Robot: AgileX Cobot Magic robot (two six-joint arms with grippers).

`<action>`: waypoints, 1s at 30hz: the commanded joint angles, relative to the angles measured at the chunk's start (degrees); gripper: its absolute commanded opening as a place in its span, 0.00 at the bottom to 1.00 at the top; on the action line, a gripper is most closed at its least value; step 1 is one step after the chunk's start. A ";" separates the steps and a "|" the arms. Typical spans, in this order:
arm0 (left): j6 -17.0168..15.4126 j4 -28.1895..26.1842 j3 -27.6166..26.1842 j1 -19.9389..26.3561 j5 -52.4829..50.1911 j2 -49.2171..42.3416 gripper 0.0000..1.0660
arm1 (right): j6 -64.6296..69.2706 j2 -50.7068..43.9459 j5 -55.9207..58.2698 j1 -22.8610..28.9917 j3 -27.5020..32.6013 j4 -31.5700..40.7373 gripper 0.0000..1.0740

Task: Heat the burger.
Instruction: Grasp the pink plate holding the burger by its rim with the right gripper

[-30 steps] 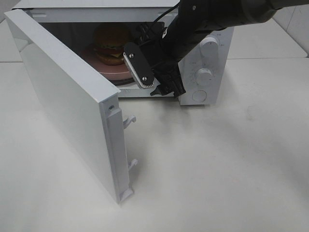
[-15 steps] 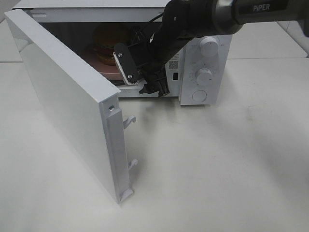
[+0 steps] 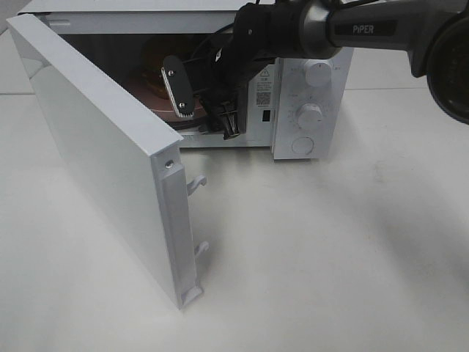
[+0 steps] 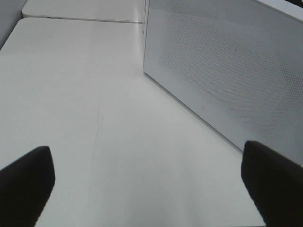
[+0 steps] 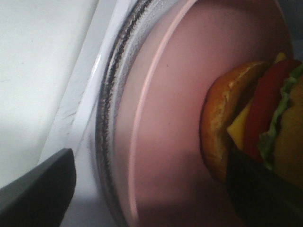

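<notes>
1. The microwave stands on the white table with its door swung wide
2. The burger sits on the pink plate on the glass turntable inside
3. The right gripper reaches into the cavity, jaws spread, holding nothing
4. The left gripper hangs over bare table beside the microwave, fingers apart and empty

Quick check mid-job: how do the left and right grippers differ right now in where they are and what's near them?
The right gripper reaches into the open microwave, over the pink plate beside the burger; the left gripper hovers outside over the bare table by the microwave's open door. One right finger sits close against the burger; nothing lies between the left fingers. Both are open, holding nothing.
</notes>
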 commanded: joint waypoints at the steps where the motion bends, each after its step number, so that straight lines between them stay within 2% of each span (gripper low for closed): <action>1: -0.40 -0.34 0.23 0.00 0.06 -1.09 0.94 | 1.38 0.57 0.92 0.34 -1.60 -0.11 0.79; 15: -0.40 -0.34 0.23 0.00 0.06 -1.09 0.94 | 2.01 3.72 0.06 1.32 -4.87 1.20 0.78; 30: -0.40 -0.34 0.23 0.00 0.06 -1.09 0.94 | -3.32 5.56 0.80 2.01 -7.45 12.83 0.68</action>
